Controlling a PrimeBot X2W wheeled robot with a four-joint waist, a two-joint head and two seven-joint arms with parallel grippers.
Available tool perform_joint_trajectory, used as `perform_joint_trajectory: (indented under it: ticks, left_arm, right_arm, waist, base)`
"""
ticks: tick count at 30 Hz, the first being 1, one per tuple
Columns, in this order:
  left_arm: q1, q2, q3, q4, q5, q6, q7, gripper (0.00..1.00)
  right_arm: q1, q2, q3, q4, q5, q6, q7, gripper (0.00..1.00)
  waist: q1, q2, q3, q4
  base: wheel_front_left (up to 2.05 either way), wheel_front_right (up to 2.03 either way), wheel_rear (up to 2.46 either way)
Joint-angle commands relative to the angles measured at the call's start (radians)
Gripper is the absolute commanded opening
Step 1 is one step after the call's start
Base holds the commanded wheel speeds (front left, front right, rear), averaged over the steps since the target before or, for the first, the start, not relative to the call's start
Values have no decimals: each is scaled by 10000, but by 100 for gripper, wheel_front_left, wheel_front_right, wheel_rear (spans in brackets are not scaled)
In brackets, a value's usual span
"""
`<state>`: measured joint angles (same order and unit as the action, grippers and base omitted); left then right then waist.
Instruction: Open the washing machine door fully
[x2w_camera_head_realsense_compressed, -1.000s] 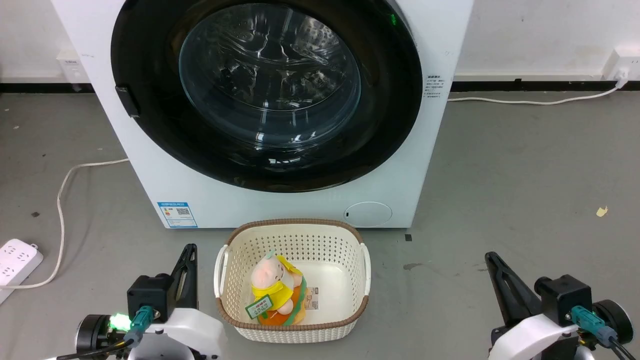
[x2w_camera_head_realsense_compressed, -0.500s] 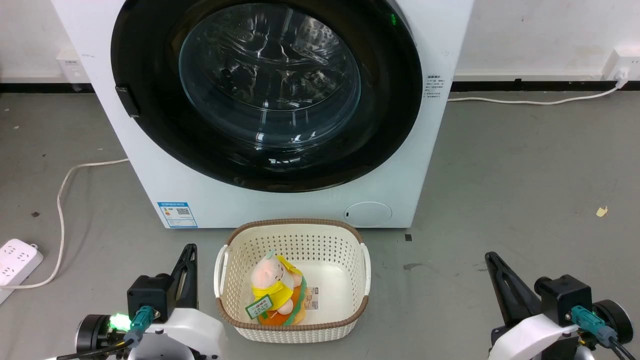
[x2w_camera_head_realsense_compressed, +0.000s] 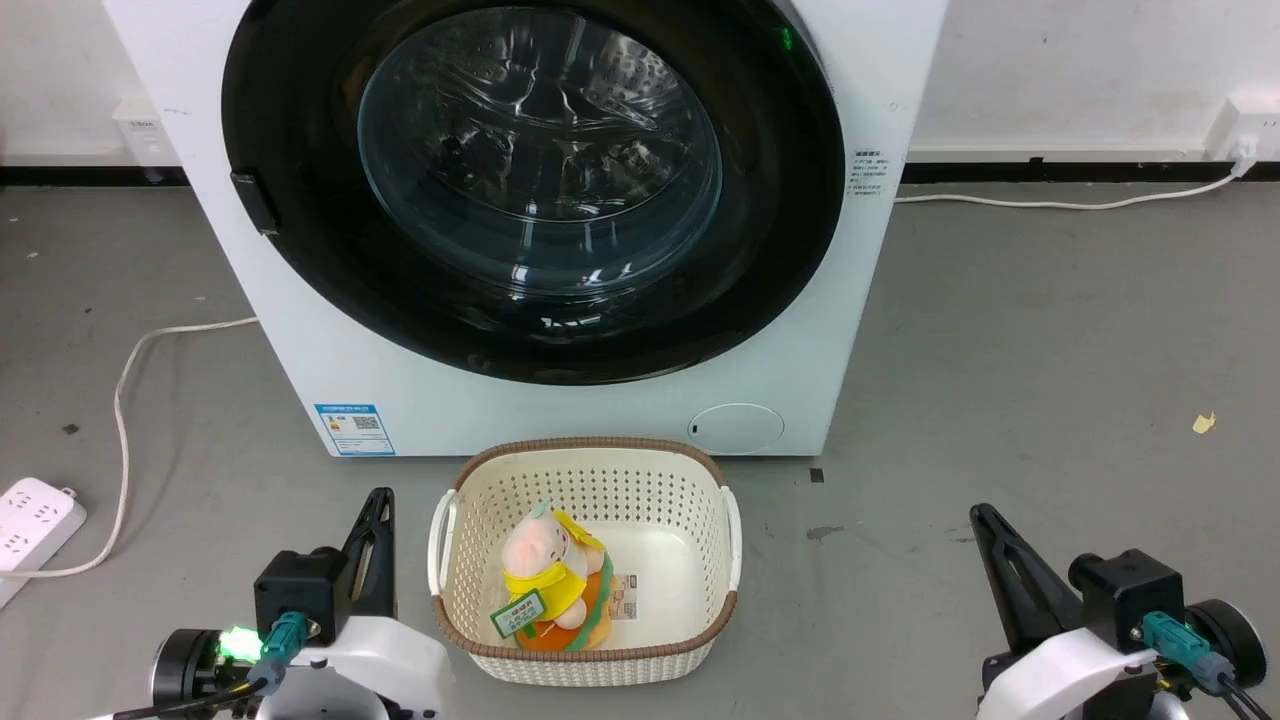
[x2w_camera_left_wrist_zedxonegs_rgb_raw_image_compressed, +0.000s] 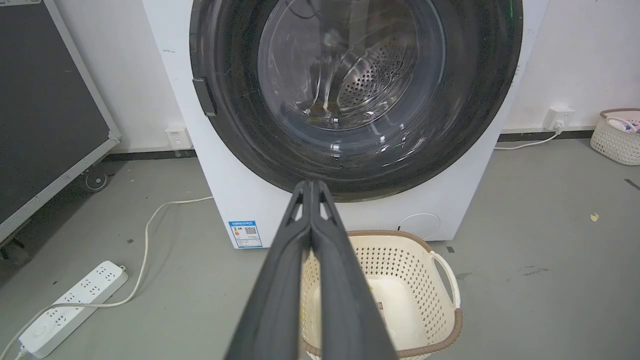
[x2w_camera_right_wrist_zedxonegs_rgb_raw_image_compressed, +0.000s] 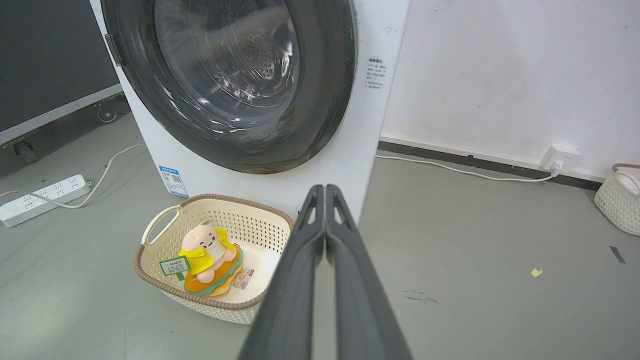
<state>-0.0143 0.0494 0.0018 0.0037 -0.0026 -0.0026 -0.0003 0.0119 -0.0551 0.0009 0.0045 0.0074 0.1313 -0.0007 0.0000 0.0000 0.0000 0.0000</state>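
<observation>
Nothing has moved since a second ago: the door (x2w_camera_head_realsense_compressed: 535, 180) lies shut against the front of the washer (x2w_camera_head_realsense_compressed: 330, 370), and both arms rest where they were. It is a glossy black ring, nearly as wide as the machine, with a bulging clear glass centre through which the perforated steel drum shows. A small dark block (x2w_camera_head_realsense_compressed: 255, 203) sits on its left edge, and a green light (x2w_camera_head_realsense_compressed: 786, 40) glows near its upper right. Below the door, low on the white front, are a small round flap (x2w_camera_head_realsense_compressed: 736, 428) on the right and a blue label (x2w_camera_head_realsense_compressed: 354, 429) on the left. A cream basket (x2w_camera_head_realsense_compressed: 585, 443) with a brown rim stands on the floor just before the washer, with a plush toy (x2w_camera_head_realsense_compressed: 548, 575) in yellow inside it. The left gripper (x2w_camera_head_realsense_compressed: 378, 498) is just left of the basket and the right gripper (x2w_camera_head_realsense_compressed: 980, 512) is well off to its right, both low and far from the door. In the wrist views each claw has its fingers pressed together on nothing. The grey floor (x2w_camera_head_realsense_compressed: 1000, 350) is scuffed, with a yellow scrap (x2w_camera_head_realsense_compressed: 1203, 422) at the right. A power strip (x2w_camera_head_realsense_compressed: 30, 520) lies at the left, its cable (x2w_camera_head_realsense_compressed: 125, 380) running towards the washer. A white cord (x2w_camera_head_realsense_compressed: 1050, 203) runs along the foot of the white wall (x2w_camera_head_realsense_compressed: 1080, 70) to a socket (x2w_camera_head_realsense_compressed: 1240, 130). The left wrist view shows a dark panel (x2w_camera_left_wrist_zedxonegs_rgb_raw_image_compressed: 45, 100) on casters and a second basket (x2w_camera_left_wrist_zedxonegs_rgb_raw_image_compressed: 620, 135) by the wall.
</observation>
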Motion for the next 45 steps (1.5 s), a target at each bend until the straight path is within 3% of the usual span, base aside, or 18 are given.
perform_joint_trajectory:
  ticks: [1, 6, 7, 32, 45]
  left_arm:
    - [143, 8, -18, -37, 26, 26, 3, 0]
    - [143, 8, -18, -37, 26, 26, 3, 0]
    - [0, 0, 4, 0, 0, -2, 0, 100]
    - [8, 1, -196, 68, -120, -28, -427, 100]
    - [-302, 2, -351, -89, -222, -5, -699, 100]
  right_arm:
    - [-119, 49, -9, -45, -74, -6, 7, 0]
    - [-119, 49, -9, -45, -74, -6, 7, 0]
    - [0, 0, -2, 0, 0, 0, 2, 100]
    - [-52, -28, 25, -135, 267, 1, -426, 100]
    - [-928, -414, 69, 63, 1339, 0, -698, 100]
  waist:
    - [0, 0, 0, 0]
    - [0, 0, 0, 0]
    - [0, 0, 0, 0]
    - [0, 0, 109, 18]
    - [0, 0, 743, 125]
  base:
    - [0, 0, 0]
    - [0, 0, 0]
    - [0, 0, 0]
    - [0, 0, 0]
    - [0, 0, 0]
